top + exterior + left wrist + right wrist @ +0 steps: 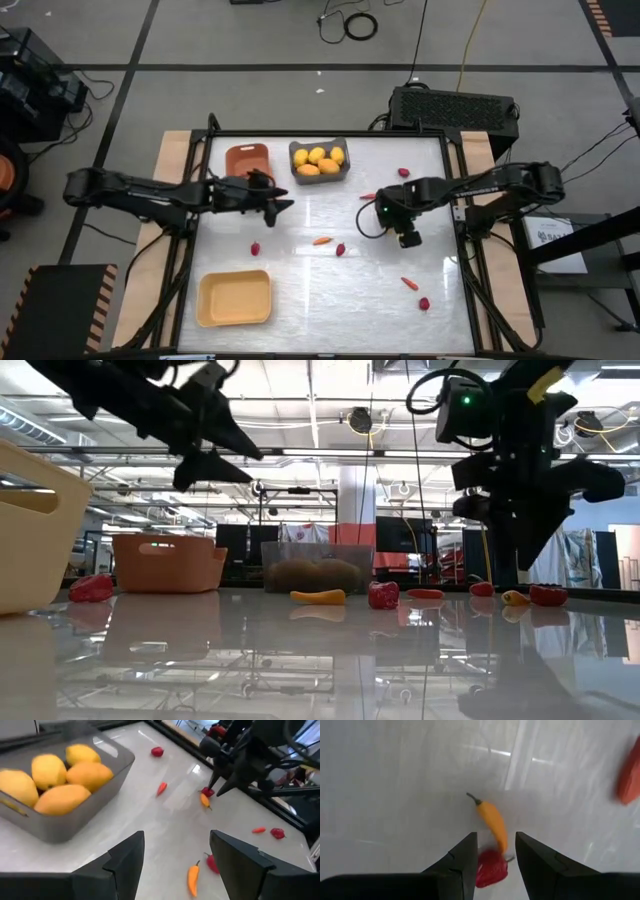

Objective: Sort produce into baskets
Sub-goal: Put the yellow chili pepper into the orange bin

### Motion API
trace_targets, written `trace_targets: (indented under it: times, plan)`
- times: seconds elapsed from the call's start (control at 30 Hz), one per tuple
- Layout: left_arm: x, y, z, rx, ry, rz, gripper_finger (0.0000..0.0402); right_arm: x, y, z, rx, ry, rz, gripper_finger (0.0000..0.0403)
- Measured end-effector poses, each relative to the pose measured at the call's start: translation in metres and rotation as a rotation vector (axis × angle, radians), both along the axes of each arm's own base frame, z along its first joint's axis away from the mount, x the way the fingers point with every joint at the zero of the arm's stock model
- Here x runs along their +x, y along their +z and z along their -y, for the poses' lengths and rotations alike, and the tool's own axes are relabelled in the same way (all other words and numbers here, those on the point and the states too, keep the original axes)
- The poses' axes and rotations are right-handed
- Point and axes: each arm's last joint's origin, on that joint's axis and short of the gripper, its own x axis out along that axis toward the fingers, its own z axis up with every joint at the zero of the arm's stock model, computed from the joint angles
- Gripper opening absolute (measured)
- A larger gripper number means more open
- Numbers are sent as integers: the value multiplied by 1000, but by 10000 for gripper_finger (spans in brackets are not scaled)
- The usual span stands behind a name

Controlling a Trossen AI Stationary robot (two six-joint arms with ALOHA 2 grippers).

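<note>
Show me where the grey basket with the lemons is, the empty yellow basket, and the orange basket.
grey basket (345,172), high view, on its right rim beside the lemons.
yellow basket (234,300), high view, on its bare floor.
orange basket (245,160), high view, on its bare floor, next to the left gripper (283,207).

- Table: glossy white top, pale wooden side strips, dark frame.
- Dark grey basket, 12 o'clock edge: holds yellow-orange fruits.
- Orange-brown basket, just beside it toward 9 o'clock.
- Pale yellow basket, 7 o'clock corner.
- Orange sticks: centre; 4 o'clock.
- Red pieces: 1 o'clock, centre, 8 o'clock of centre, 4 o'clock.
</note>
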Motion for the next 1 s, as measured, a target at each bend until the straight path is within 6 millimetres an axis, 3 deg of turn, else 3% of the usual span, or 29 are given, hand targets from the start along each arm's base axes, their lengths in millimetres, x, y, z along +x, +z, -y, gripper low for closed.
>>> trace_targets:
  times: [0.37, 0.7, 1.0]
  plan:
    - [13, -6, 2, -162, 72, 77, 233, 9, -23, 1, -18, 152, -77, 125]
    - [15, -9, 16, -223, 118, 92, 233, 18, -45, 1, -20, 217, -142, 124]
    - [15, -10, 18, -184, 98, 69, 233, 20, -46, 1, -7, 110, -135, 57]
